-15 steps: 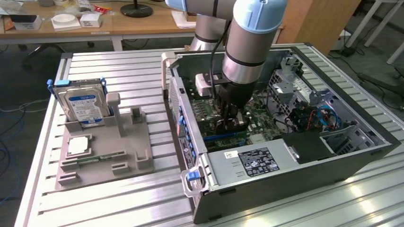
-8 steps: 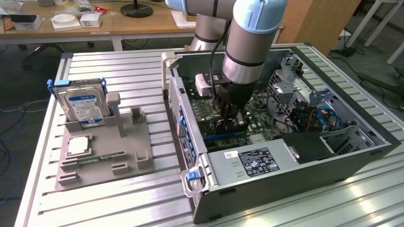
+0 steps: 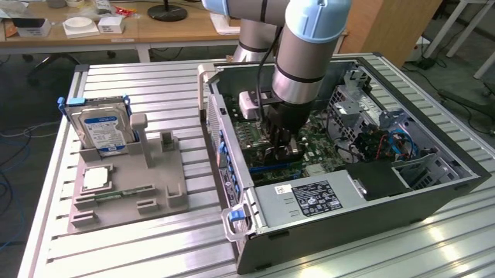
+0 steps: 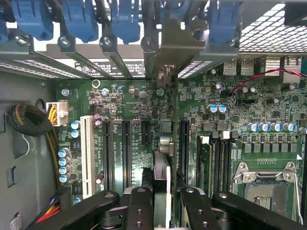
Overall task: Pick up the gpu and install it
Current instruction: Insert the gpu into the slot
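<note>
So the arm is reaching straight down into the open PC case, which lies on its side on the ribbed aluminium table. The gripper sits low over the motherboard, roughly mid-case in the exterior view.

From the wrist view, the gripper has its black fingers pinched most of the way in on the gpu, so it's a narrow grip on a thin card, held edge-on between the pads. The card hangs directly under the gripper, standing on its edge rather than lying flat. Its long axis runs from the gripper out toward the case's rear slot brackets, parallel to the black expansion slots on either side of it. The silvery metal end bracket is up at the rear wall of the case, among the blue slot clips. Can't tell whether the card's edge is actually seated in a slot or just touching it.

Textures: glossy dark green board full of little blue-topped capacitors, one long white slot, a bare CPU socket with a metal frame.

Over on the exterior view's left, well apart from the case, a grey plastic holder carries an upright hard drive with a blue-white label.
</note>
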